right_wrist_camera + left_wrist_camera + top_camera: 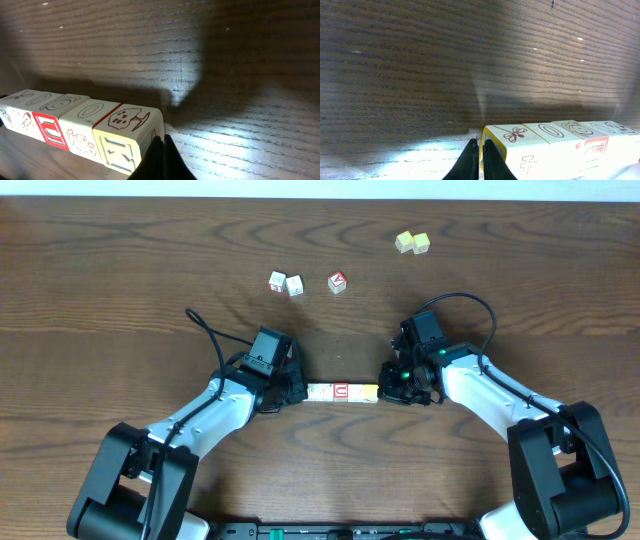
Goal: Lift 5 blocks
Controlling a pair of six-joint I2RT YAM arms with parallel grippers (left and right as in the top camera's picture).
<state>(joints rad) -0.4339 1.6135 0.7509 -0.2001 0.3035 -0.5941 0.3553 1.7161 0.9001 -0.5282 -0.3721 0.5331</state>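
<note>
On the brown wooden table point(100, 280), the left gripper point(297, 392) lay low, a little left of the middle and toward the near edge. Its two fingers point(470, 157) were pressed together with nothing between them. Their tips touched the left end of the row of blocks point(342, 392).

Behind that gripper, toward the far edge, two pale blocks point(286, 283) sat just beside each other, apart from everything else.

The row ran left to right between the two grippers, about midway across the table. Its blocks stood face to face in a straight line, and five could be counted in the wrist views. One showed a red dragonfly print at the left end, and one a red tree print at the right end. Whether the row rested on the wood or hung just clear of it could not be told.

A red-faced cube point(337, 281) stood alone behind the row.

The right gripper point(388, 388) met the row's right end, its fingers point(156, 160) likewise closed together and empty.

Near the far edge, right of the middle, two yellow cubes point(412, 242) sat touching.
</note>
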